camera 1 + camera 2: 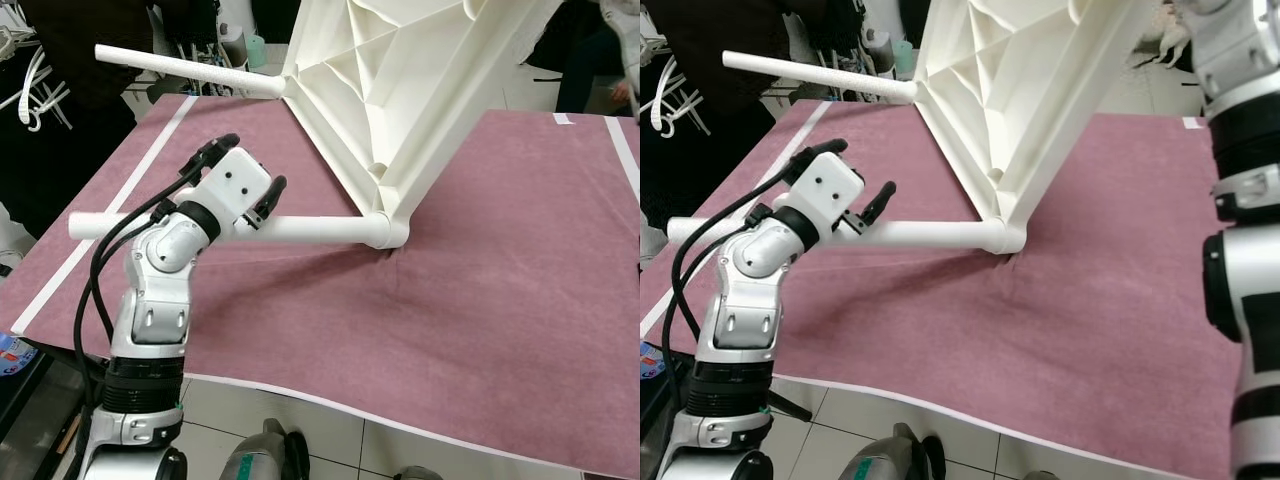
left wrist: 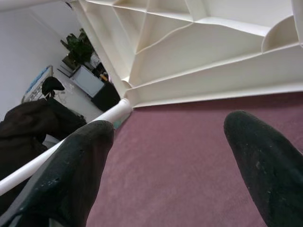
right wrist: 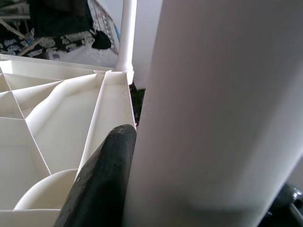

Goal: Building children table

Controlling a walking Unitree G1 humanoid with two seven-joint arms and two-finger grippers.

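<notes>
Tipping risk: tabletop [image 1: 400, 90] propped on edge on maroon mat [image 1: 480, 330] via right gripper [image 3: 113, 189] clenched on a leg [image 3: 213, 109], left gripper [image 1: 250, 175] splayed open over lower leg [image 1: 320, 230], 9 o'clock of its socket, could slip or twist.

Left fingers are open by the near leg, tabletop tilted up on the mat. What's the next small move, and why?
Probably lower the left gripper so its open fingers straddle the near leg, then close. The fingers sit just above that leg, not on it, while the white tabletop stands tilted on its edge on the mauve mat, with the right gripper's finger against another leg.
</notes>
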